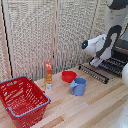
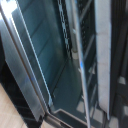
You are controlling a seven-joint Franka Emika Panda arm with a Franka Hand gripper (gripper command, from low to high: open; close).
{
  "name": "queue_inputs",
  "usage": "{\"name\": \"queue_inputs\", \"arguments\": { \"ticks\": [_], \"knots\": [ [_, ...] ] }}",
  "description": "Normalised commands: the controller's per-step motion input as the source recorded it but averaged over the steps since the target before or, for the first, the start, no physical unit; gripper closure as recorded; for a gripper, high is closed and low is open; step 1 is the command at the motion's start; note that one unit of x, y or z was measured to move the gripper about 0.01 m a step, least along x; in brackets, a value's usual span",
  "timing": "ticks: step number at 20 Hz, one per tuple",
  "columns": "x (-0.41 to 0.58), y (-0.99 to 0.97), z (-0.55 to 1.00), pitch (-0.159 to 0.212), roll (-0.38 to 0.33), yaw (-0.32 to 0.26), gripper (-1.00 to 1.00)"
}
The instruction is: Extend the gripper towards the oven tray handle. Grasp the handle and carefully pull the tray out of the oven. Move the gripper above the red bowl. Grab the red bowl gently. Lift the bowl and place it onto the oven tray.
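Observation:
The oven (image 1: 121, 50) stands at the exterior view's right edge, its slatted door (image 1: 93, 73) dropped down onto the table. The dark wire tray (image 1: 115, 65) shows at the oven's mouth. My gripper (image 1: 96, 62) hangs from the white arm just in front of the tray's front edge; its fingers are hidden there. The wrist view is blurred: a thin metal bar (image 2: 79, 60), probably the tray handle, runs close to the camera over the dark oven interior (image 2: 45, 45). I cannot tell whether the jaws are closed on it. The red bowl (image 1: 68, 76) sits on the table, apart from the gripper.
A blue mug (image 1: 78, 86) stands just in front of the red bowl. A bottle with an orange label (image 1: 48, 75) stands to the bowl's left in the exterior view. A large red mesh basket (image 1: 22, 100) sits at the front left. A slatted screen (image 1: 45, 30) stands behind.

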Motion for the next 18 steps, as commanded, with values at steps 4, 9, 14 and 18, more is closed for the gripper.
{"name": "queue_inputs", "arguments": {
  "ticks": [4, 9, 14, 18],
  "knots": [
    [0.001, -0.14, -0.01, 0.001, 0.000, 0.025, 1.00],
    [0.000, -0.15, 0.00, -0.002, 0.000, 0.006, 1.00],
    [-0.006, -0.06, 0.00, 0.001, 0.001, 0.027, 1.00],
    [-0.013, 0.09, 0.00, 0.035, 0.096, 0.021, 1.00]
  ]
}}
